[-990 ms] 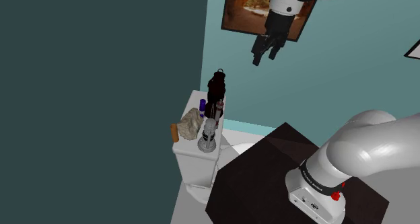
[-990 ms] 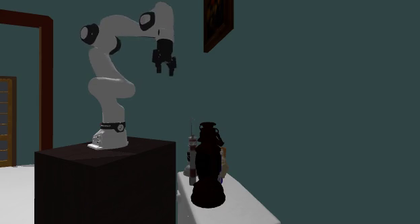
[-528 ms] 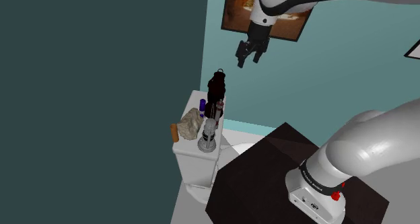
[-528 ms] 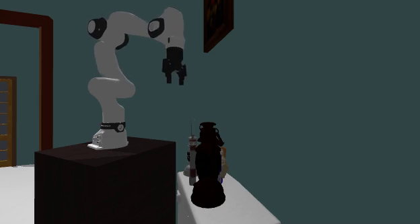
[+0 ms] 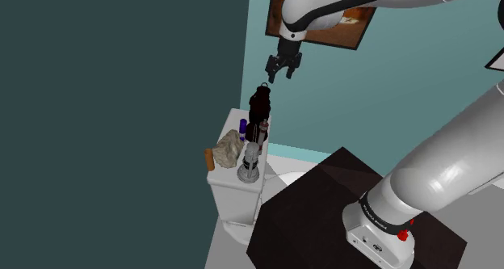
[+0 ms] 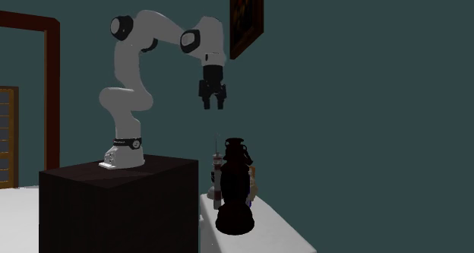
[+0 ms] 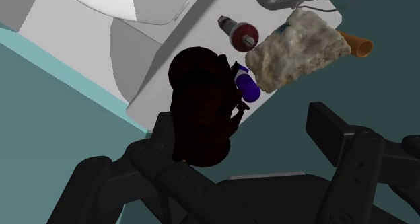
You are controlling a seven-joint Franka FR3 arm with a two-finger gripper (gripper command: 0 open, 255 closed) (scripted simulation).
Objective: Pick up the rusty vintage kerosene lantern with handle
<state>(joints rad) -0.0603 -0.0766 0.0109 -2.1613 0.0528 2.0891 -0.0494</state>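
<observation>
Above the dark lantern [image 5: 259, 106], the pincer [image 5: 280, 68] hangs released and empty. That lantern stands upright on the white desk [image 5: 222, 178], beside a purple bottle [image 7: 248, 88]. Approach seems underway; next, a straight descent should bracket its top handle before clenching.

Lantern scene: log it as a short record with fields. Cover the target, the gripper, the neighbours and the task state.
target: dark lantern, upright on the white top, at the end nearest the teal wall
gripper: gripper open, in the air above the lantern, apart from it
held: nothing
neighbours: pale lumpy rock, small purple bottle, orange-brown cylinder, all on the same top
task state: lantern not yet grasped
</observation>
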